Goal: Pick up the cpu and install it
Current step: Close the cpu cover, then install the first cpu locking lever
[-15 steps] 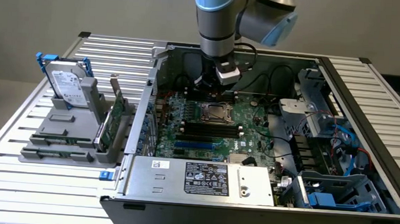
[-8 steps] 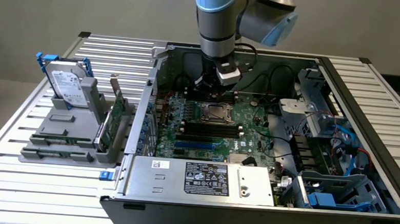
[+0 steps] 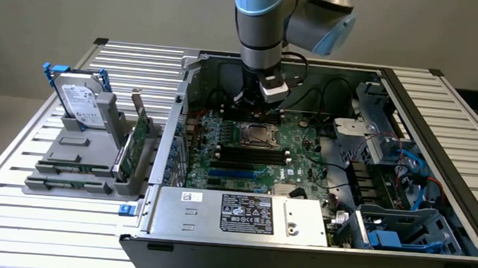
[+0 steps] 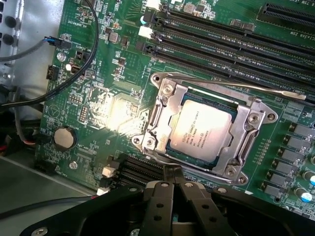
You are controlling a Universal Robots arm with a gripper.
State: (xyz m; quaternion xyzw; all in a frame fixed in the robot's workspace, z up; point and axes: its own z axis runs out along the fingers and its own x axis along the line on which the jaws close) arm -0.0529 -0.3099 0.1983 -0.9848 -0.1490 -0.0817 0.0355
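The cpu [image 4: 205, 130] lies flat in the socket [image 4: 210, 132] on the motherboard [image 4: 108, 105], its silver top framed by the socket's metal bracket. The gripper [image 4: 173, 183] hangs just above the socket's edge, its fingers pressed together and holding nothing. In the exterior view the arm [image 3: 261, 31] reaches down into the open case [image 3: 435, 144], just behind the socket, with the hard drive [image 3: 81, 104] upright in a grey rack well outside the case.

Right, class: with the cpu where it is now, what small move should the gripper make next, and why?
Probably a short lift straight up. The cpu lies flat inside the metal socket frame, the gripper is shut with nothing visibly held, and its tips sit close to that frame, so backing off looks safest.
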